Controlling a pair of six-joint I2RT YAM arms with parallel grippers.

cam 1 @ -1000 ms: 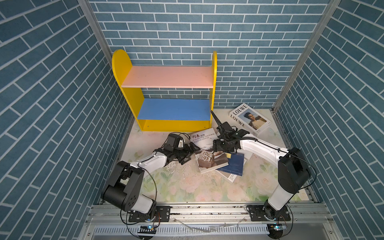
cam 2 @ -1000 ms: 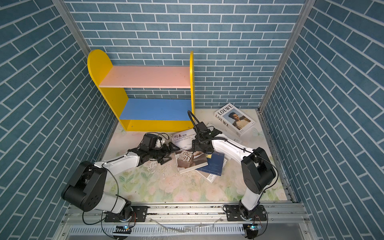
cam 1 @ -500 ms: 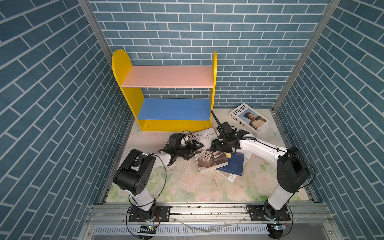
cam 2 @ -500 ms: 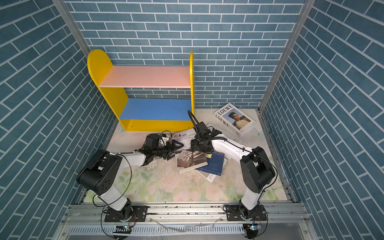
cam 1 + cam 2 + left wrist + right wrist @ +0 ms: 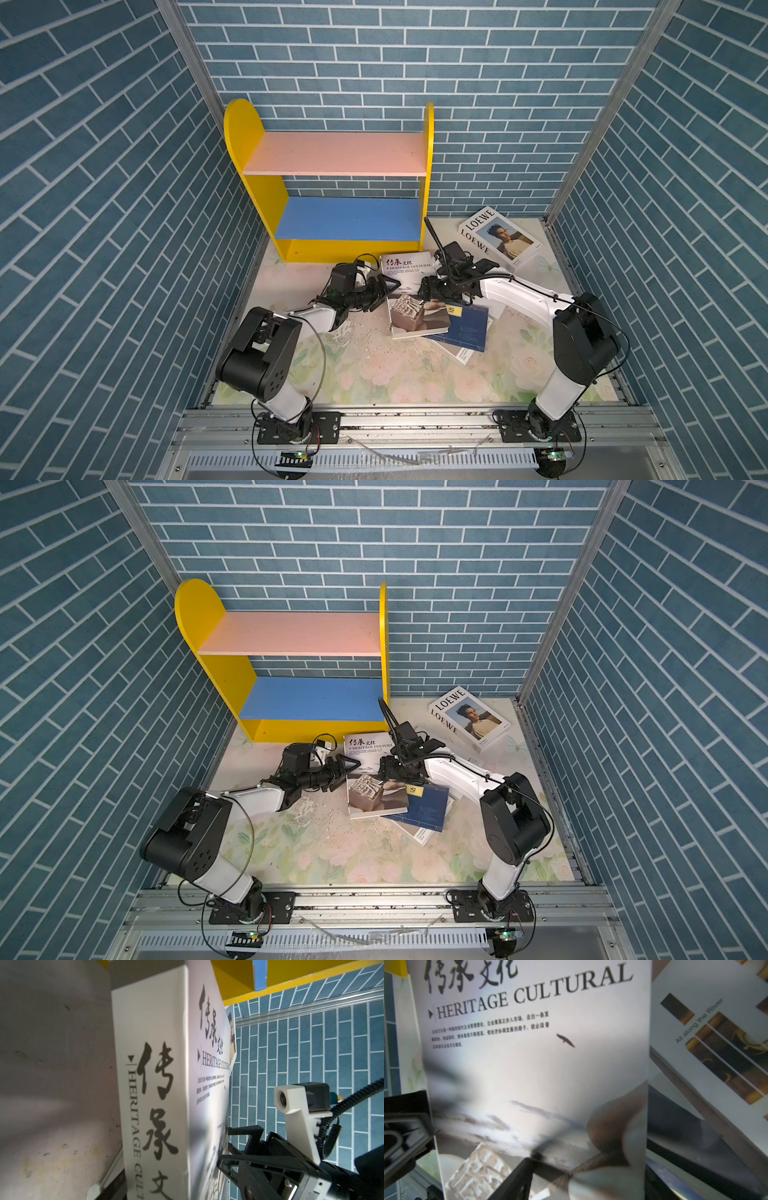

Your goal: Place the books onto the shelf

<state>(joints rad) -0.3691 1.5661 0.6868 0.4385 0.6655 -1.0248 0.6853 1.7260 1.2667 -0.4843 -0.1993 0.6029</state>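
The white Heritage Cultural book [image 5: 409, 270] lies on the flowered counter [image 5: 395, 374], just in front of the bare shelf [image 5: 338, 153] and against the navy book [image 5: 469, 328]. The left arm [image 5: 316, 318] has its jaws at the spine edge. The right arm [image 5: 519, 297] has its jaws over the opposite edge. Whether either pair pinches the book cannot be told. If the two arms lift unevenly, this thick book could slip, twist, or drag the navy book along.

White book [image 5: 529, 1064] close up, cover reading HERITAGE CULTURAL, small bird printed mid-page. Black finger [image 5: 517, 1176] low over that cover. Just beside, second book [image 5: 716, 1032], white with brown bars, tilted.
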